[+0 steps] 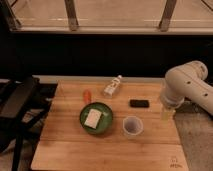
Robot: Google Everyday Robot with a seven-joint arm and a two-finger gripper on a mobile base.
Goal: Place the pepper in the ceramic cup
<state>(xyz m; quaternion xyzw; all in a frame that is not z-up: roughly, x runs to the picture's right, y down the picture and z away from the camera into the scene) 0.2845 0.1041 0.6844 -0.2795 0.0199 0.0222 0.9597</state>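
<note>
Rightward, jaws at wooden table (60, 145) edge, round cup (132, 125), orange pepper (87, 95)

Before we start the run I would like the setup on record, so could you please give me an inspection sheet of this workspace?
Surface: wooden table, with everything set toward its middle and back.
Job's things: the pepper lies at the back left, just behind the green bowl. The cup stands upright to the right of the bowl, apart from the pepper.
Clutter: green bowl holding a white block; a bottle on its side at the back; a flat black thing behind the cup.
Gripper: the gripper hangs at the table's right edge, right of the cup, far from the pepper.
Cables: nothing seen.
Surroundings: a black chair on the left and a window behind.
</note>
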